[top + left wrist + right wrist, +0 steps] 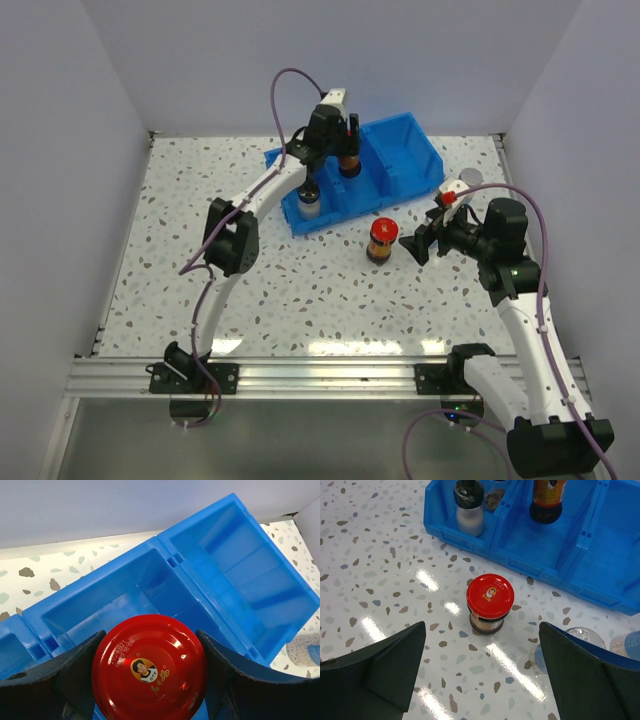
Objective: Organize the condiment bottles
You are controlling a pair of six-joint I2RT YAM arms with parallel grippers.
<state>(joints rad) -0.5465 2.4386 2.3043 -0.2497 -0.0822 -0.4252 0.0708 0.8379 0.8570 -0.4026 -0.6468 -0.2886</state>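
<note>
The left gripper (347, 148) is closed tightly on the red cap of a dark-filled jar (150, 667), which hangs over the middle compartment of the blue bin (410, 165) at the upper centre of the top view. The right gripper (482, 680) stands wide with nothing between its fingers, facing the second red-capped jar (490, 602), which is upright on the speckled table (200, 200) just below the bin. A black-capped jar (310, 197) stands in the bin's left compartment.

Top camera looks down; both close wrist views share the bin (250, 580).
</note>
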